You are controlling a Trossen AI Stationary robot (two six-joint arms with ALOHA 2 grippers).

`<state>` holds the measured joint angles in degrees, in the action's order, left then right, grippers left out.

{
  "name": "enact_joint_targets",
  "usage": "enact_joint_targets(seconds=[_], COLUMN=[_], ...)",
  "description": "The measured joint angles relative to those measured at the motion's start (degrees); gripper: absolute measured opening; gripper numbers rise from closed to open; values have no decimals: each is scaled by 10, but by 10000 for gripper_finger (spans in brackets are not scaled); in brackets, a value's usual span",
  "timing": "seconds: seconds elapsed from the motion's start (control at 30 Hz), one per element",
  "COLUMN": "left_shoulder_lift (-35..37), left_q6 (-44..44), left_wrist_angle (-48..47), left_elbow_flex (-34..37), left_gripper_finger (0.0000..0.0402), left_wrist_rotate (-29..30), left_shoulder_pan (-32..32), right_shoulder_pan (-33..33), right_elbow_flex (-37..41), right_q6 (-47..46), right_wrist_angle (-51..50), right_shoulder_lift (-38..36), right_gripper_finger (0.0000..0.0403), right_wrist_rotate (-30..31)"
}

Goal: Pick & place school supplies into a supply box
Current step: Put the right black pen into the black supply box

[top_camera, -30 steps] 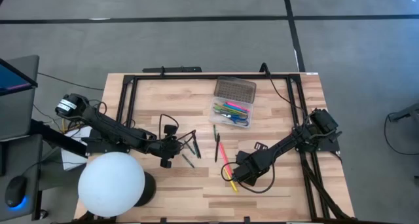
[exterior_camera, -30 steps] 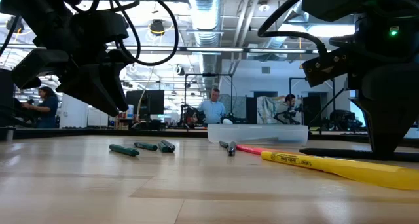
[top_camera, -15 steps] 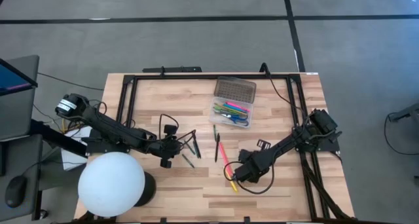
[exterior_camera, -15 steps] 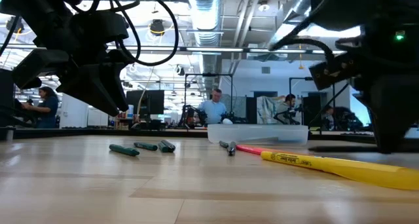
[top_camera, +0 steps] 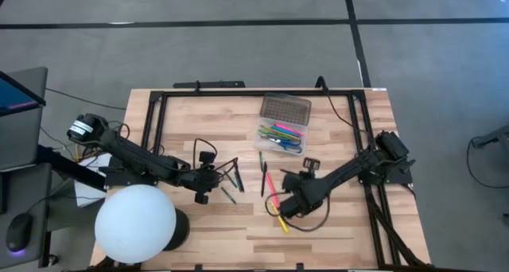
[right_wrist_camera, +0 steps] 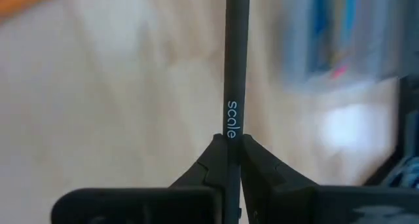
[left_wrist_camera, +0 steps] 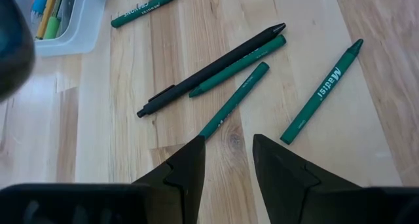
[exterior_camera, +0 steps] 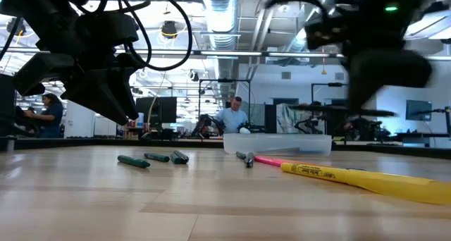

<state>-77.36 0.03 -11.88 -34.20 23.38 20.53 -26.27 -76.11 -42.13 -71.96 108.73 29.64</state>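
Light wooden table [top_camera: 334, 232]. Translucent plastic supply box [top_camera: 281, 134] at its far middle, part-filled with coloured pens. Right gripper [right_wrist_camera: 229, 160] near table centre, pinched tight on a black "scale" pen [right_wrist_camera: 235, 73]. Left gripper [left_wrist_camera: 226, 160] slightly parted, empty, above loose green pens [left_wrist_camera: 233, 101].
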Motion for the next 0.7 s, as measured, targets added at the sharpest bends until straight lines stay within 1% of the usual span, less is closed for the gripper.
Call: enact_joint_targets(seconds=[0.13, 0.23, 0.37, 0.5, 0.7], left_shoulder_lift=[0, 0, 0, 0, 0], left_q6=[2, 8, 10, 10, 10], left_wrist_angle=[2, 8, 11, 10, 9], left_elbow_flex=[0, 0, 0, 0, 0], left_gripper_finger=[124, 124, 124, 124, 124], left_wrist_rotate=[0, 0, 0, 0, 0], left_shoulder_pan=[0, 0, 0, 0, 0], right_shoulder_pan=[51, 102, 178, 240, 306], right_elbow_flex=[-18, -22, -22, -22, -22], right_q6=[24, 49, 93, 126, 164], right_wrist_angle=[2, 17, 45, 81, 127], right_shoulder_lift=[0, -1, -1, -1, 2], right_gripper_finger=[11, 12, 13, 13, 17], right_wrist_rotate=[53, 65, 64, 62, 4])
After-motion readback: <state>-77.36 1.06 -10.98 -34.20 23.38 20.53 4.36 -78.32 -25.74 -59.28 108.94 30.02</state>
